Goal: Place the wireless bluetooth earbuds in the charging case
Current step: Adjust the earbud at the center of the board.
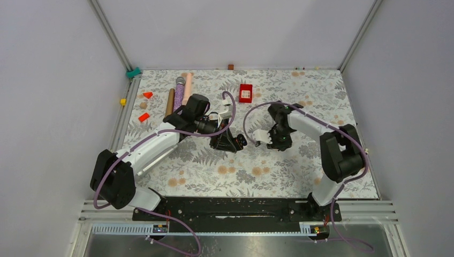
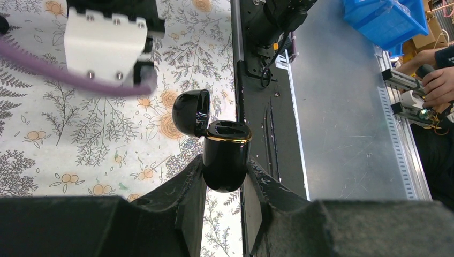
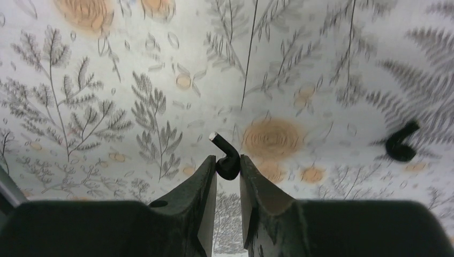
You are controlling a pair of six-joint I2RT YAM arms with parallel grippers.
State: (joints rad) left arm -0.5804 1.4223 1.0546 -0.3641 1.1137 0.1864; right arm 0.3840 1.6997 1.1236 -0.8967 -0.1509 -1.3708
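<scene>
The left gripper holds a shiny black charging case with a gold ring around its mouth. Its two dark fingers press on the sides of the case, low down, so the jaws are only as wide as the case. The case stands up out of the fingers. Its round lid is flipped open and leans to the left in the left wrist view. The inside of the case is too dark to see into.

The right gripper pinches a small black earbud with a short stem. The jaws are nearly closed, with just the fat end of the earbud between them. The stem sticks out past the fingertips and has a silvery tip. I cannot tell if this earbud touches the cloth. A second black earbud lies by itself on the white cloth with grey leaves and orange flowers. It is off to the right in the right wrist view, apart from the fingers.

From above, the two grippers are near each other in the middle of the table (they face each other with a small gap between). Further back lies a red box. At the back left are a purple stick with a grey tip, a pink tube and a brown tube, side by side. Two little red-orange blocks lie to the left of them.
</scene>
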